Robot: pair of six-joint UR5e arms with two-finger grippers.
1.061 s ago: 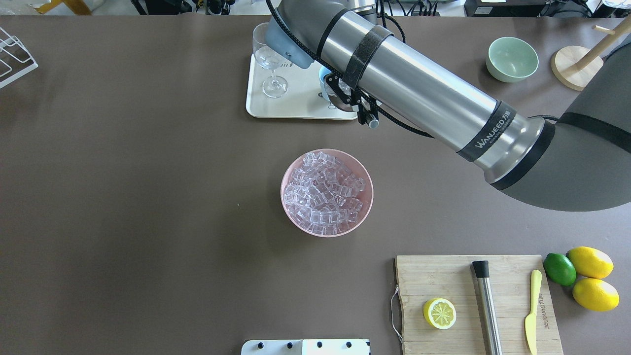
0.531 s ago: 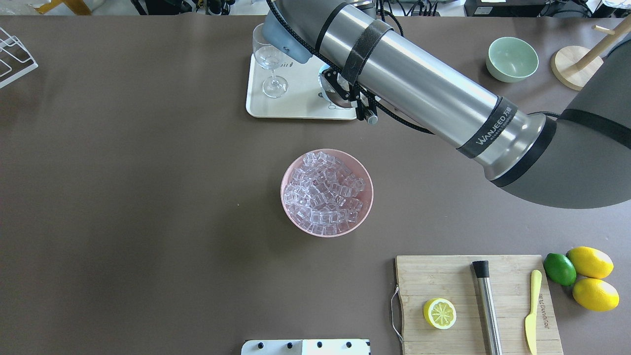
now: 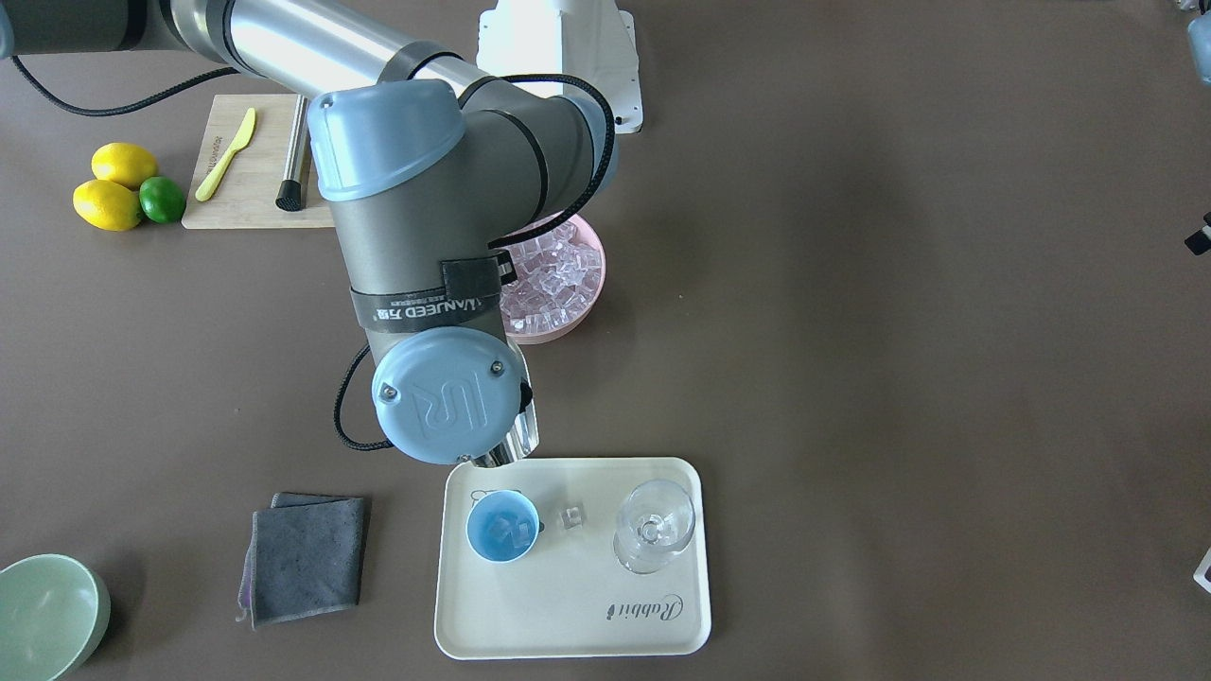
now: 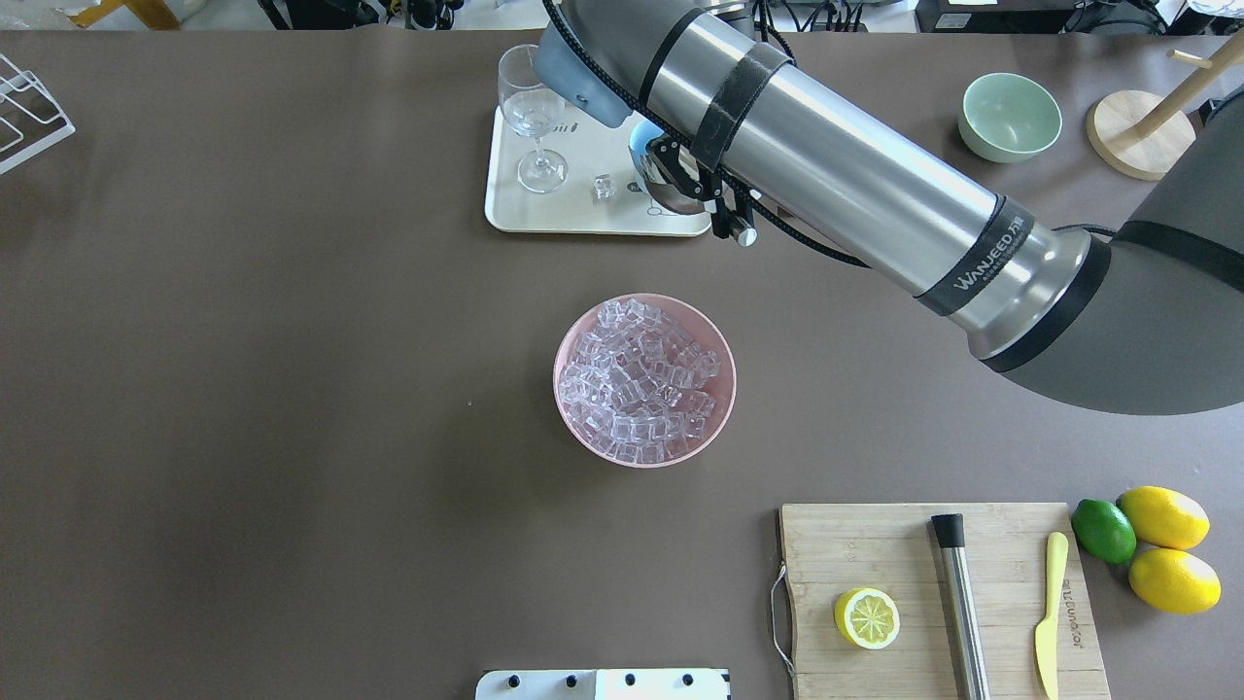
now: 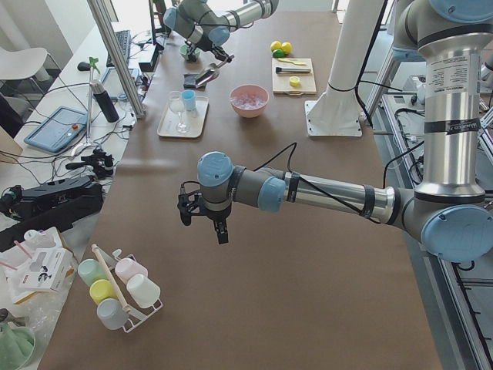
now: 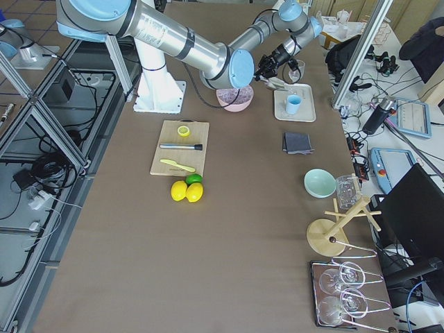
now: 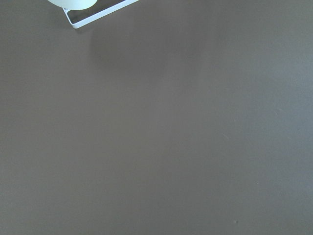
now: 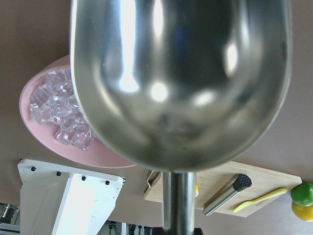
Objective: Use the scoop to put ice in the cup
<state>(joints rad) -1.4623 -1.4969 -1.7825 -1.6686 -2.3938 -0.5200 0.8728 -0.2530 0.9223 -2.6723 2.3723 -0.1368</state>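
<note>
i work in a robotics lab: my brown table (image 4: 292, 389) stands among aluminium frame posts (image 5: 117, 54), loose cables (image 6: 38, 170) on the floor, a teach pendant (image 5: 58, 127) and a monitor (image 6: 416, 208) along its far side.

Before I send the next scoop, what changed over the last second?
One ice cube now lies loose on the tray, between the glass and the cup. The right gripper with the scoop shifted slightly to the right. Pink bowl unmoved.
</note>
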